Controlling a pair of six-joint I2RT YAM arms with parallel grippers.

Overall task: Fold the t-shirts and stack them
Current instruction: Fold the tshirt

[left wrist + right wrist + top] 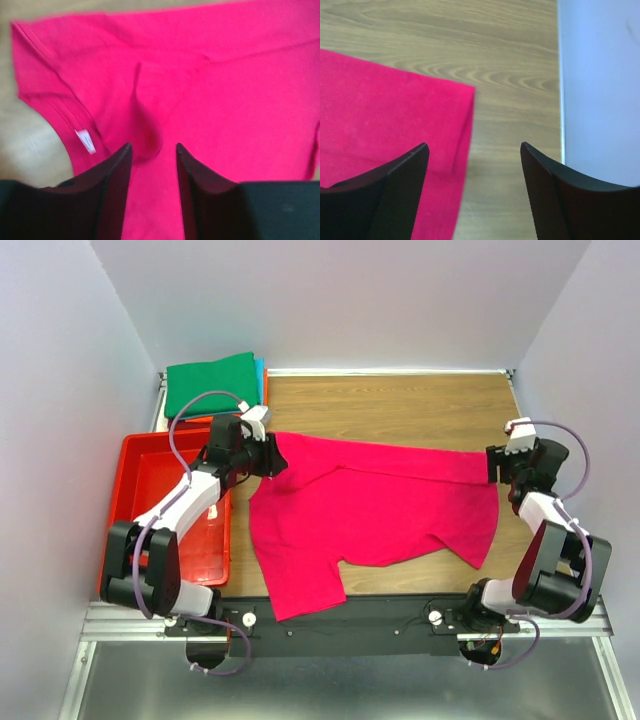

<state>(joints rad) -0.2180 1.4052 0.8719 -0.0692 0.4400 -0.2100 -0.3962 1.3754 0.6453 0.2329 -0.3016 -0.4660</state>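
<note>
Far left, one red tray [145, 475] sits on the surface [400, 400], with the left arm [190, 498] stretched across it. Behind the tray, in the back-left corner, is one folded stack. The green shirt [212, 382] is on top and a blue shirt [259, 368] shows only as an edge beneath. That makes two I can count, and I cannot tell whether there are more.

Moving right, the left pincer [270, 455] hovers over the collar end of the one pink shirt [380, 505]. In the wrist view its jaws stand partly apart. A raised ridge of pink cloth [147, 130] sits just ahead of the tips, not clamped. A white label [86, 141] shows by the neckline.

The pink shirt lies spread across the middle of the surface, rumpled, one sleeve trailing toward the near edge.

At the far right, the right pincer [497, 465] has its jaws wide open and grips nothing. They straddle the shirt's corner [465, 100], with bare wood and the side wall [600, 90] beyond. Two pincers, both empty.
</note>
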